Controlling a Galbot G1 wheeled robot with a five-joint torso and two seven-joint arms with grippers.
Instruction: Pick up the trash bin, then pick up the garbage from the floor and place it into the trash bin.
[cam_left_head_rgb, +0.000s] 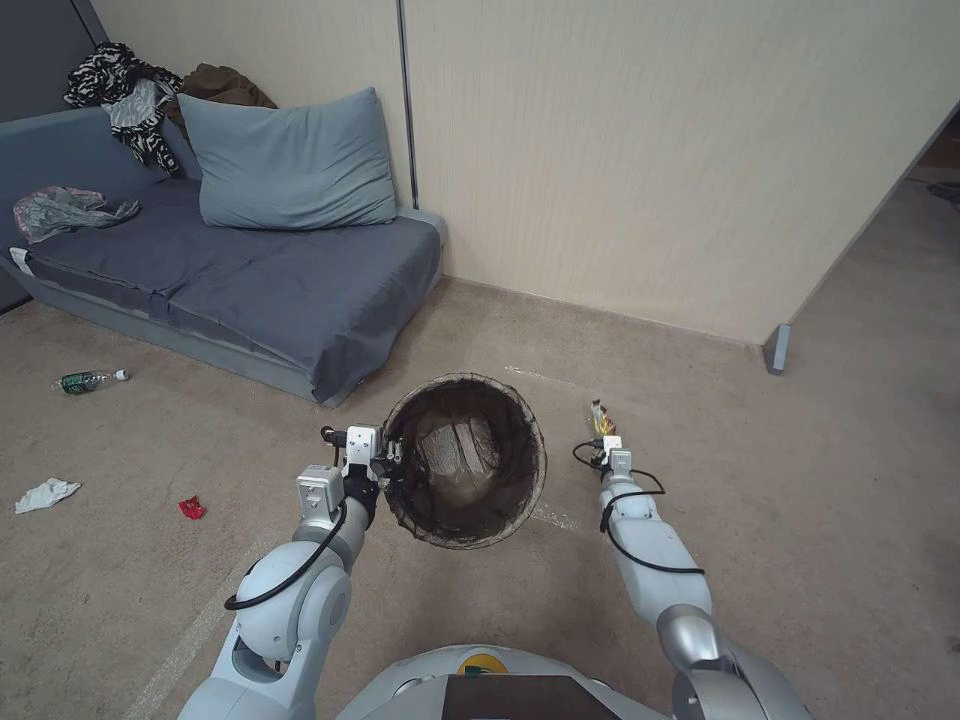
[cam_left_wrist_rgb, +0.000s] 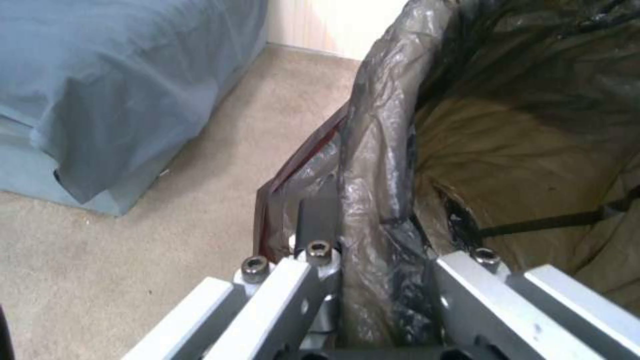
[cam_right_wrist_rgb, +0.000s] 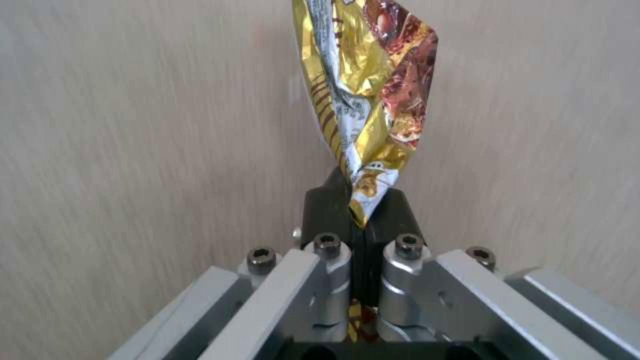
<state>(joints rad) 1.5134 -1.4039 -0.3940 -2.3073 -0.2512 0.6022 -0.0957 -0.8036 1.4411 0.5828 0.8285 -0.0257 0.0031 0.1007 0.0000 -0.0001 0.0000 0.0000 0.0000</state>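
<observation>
1. Head view. The left gripper (cam_left_head_rgb: 385, 462) clamps the near-left rim of the trash bin (cam_left_head_rgb: 466, 460), which hangs tilted with its mouth open toward the camera; the dark bag liner (cam_left_head_rgb: 430, 525) covers the rim. The right gripper (cam_left_head_rgb: 603, 440) sits just to the right of the bin, apart from it, well below rim height, with a yellow snack wrapper (cam_left_head_rgb: 598, 418) pinched and standing up out of the jaws. Judgement: the deciding relation is that the bin mouth lies to the left of the wrapper, so the right arm has to travel inward over the rim. The right arm is stretched forward, nearly straight; the left arm is bent, with its elbow low. More garbage lies on the floor at far left: a green-labelled bottle (cam_left_head_rgb: 88, 380) beside the sofa (cam_left_head_rgb: 250, 270), a white tissue (cam_left_head_rgb: 45, 494), a red scrap (cam_left_head_rgb: 191, 508).

2. Left wrist view. The jaws are closed on the lined rim of the bin; the bunched liner runs up between the fingers (cam_left_wrist_rgb: 319, 225). The bin interior lies to one side, carpet and sofa to the other.

3. Right wrist view. The jaws are closed tight on the wrapper's lower end; its long axis runs straight out from the fingertips (cam_right_wrist_rgb: 327, 210), crumpled and gold. The carpet is behind.
</observation>
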